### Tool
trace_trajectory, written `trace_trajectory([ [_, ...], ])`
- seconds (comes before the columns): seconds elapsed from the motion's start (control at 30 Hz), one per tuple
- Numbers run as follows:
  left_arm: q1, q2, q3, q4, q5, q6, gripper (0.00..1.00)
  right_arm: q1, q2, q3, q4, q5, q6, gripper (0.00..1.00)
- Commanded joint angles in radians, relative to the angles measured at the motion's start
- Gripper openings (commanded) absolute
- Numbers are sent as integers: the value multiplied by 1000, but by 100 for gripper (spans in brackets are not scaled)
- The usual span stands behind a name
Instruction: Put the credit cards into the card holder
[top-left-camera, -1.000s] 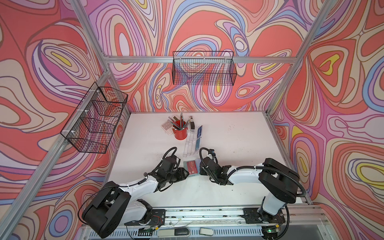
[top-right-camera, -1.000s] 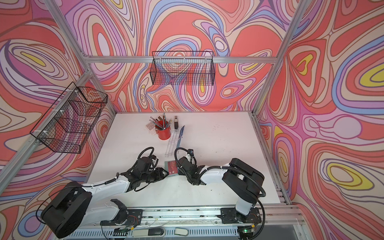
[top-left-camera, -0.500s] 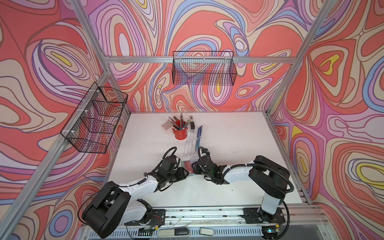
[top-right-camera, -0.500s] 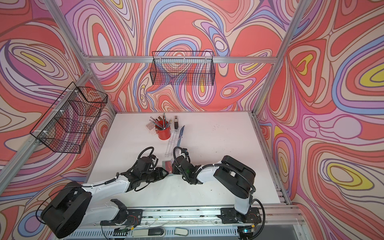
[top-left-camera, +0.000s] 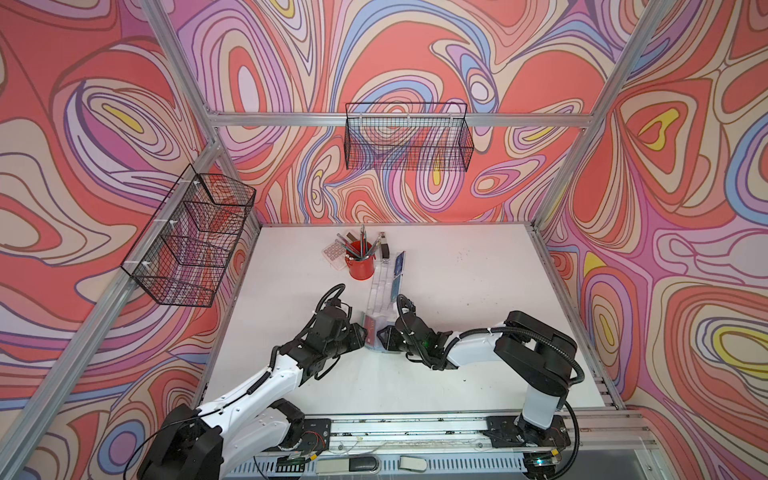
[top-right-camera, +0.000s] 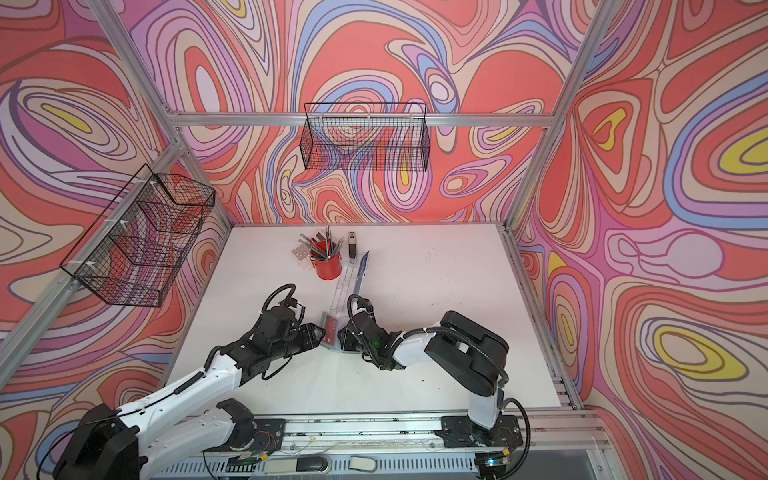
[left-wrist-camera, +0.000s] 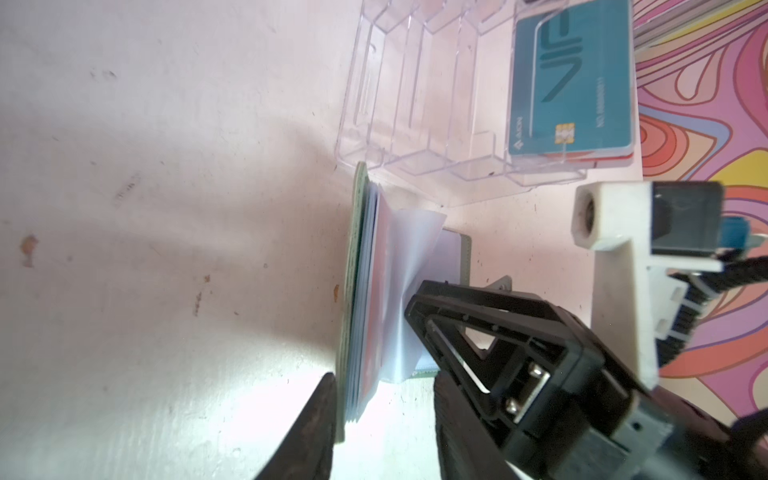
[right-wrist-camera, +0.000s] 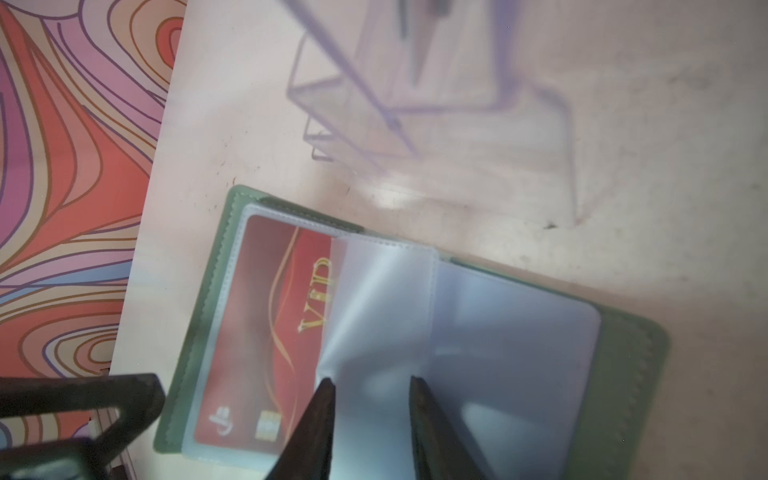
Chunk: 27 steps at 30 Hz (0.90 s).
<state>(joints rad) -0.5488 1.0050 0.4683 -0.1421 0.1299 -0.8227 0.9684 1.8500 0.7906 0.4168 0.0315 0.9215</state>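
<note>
The card holder (right-wrist-camera: 623, 374) lies open on the tabletop (top-left-camera: 457, 291) between my two arms, just in front of the clear stand (left-wrist-camera: 436, 104); a red card (right-wrist-camera: 266, 332) already sits in one pocket, and a teal card (left-wrist-camera: 573, 83) stands in the stand with others behind it. My left fingers (left-wrist-camera: 320, 415) are partly apart astride the raised cover and its stack of leaves; one touches the green cover, the other is clear of it, so nothing is clamped. My right fingers (right-wrist-camera: 320, 419) are partly apart too, with one loose clear sleeve (right-wrist-camera: 382, 299) standing between them, not pinched as far as I can see.

The step, I judge, is turning that leaf to bare an empty pocket; I would close gently near its free edge, swing it over without tugging the spine, and let the left side steady the cover so the booklet does not skate.

Room is tight; both sets of fingers crowd the holder, and the stand sits right at its far edge. Open tabletop lies to my right and toward me; the red pen cup (top-left-camera: 360, 266) is well behind.
</note>
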Motion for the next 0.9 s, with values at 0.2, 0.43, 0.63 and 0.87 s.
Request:
trace_trajectory([
  [0.2, 6, -53, 79, -216, -138, 4, 39, 7, 73, 9, 50, -44, 20, 32],
  [0.43, 6, 28, 22, 40, 10, 28, 31, 6, 83, 15, 60, -53, 22, 31],
  [0.63, 6, 266, 18, 321, 140, 5, 17, 7, 89, 12, 63, -50, 25, 30],
  [0.87, 5, 388, 19, 412, 115, -5, 17, 6, 103, 22, 64, -61, 23, 29],
])
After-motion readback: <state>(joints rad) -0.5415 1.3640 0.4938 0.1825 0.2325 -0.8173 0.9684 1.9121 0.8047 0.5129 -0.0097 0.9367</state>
